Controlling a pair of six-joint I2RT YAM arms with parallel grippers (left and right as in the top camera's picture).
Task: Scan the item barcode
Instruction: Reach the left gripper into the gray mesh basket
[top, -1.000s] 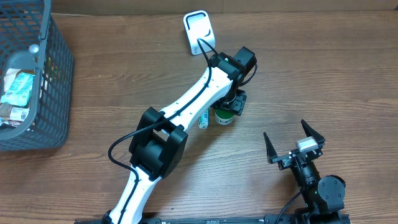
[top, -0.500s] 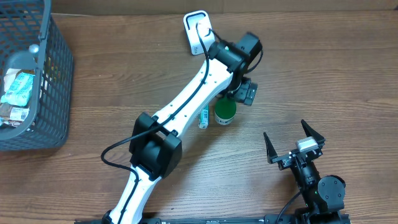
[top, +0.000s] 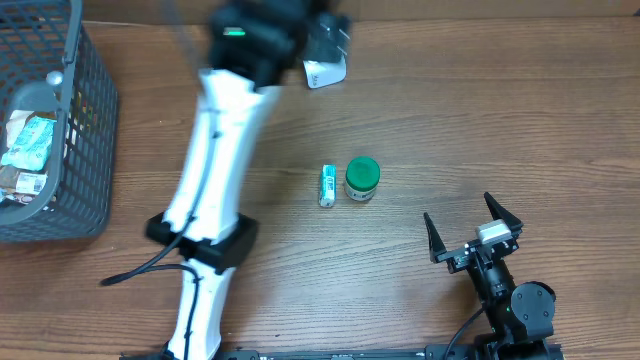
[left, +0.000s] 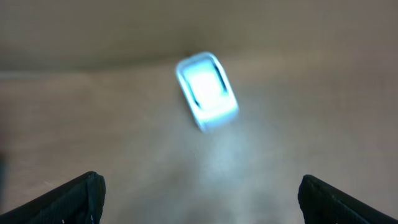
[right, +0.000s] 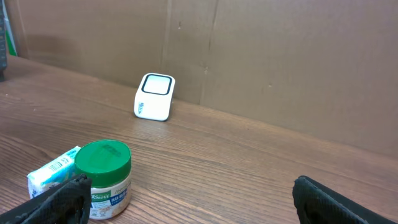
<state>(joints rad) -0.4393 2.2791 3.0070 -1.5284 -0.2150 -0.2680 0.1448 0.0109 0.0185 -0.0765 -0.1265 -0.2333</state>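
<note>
From overhead, the green-lidded jar (top: 362, 179) stands mid-table just beside a small teal-and-white packet (top: 327, 186). It is well apart from the white scanner (top: 322, 72), which the blurred left gripper (top: 331, 38) partly covers, and the right gripper (top: 460, 213) is spread wide and empty. The blurred left wrist view shows the scanner ahead of released, empty jaws, with no print legible. The right wrist view shows its own fingers (right: 59, 199) wide apart, and the jar's label reads "Knorr", while the packet's writing is too small to read.
</note>
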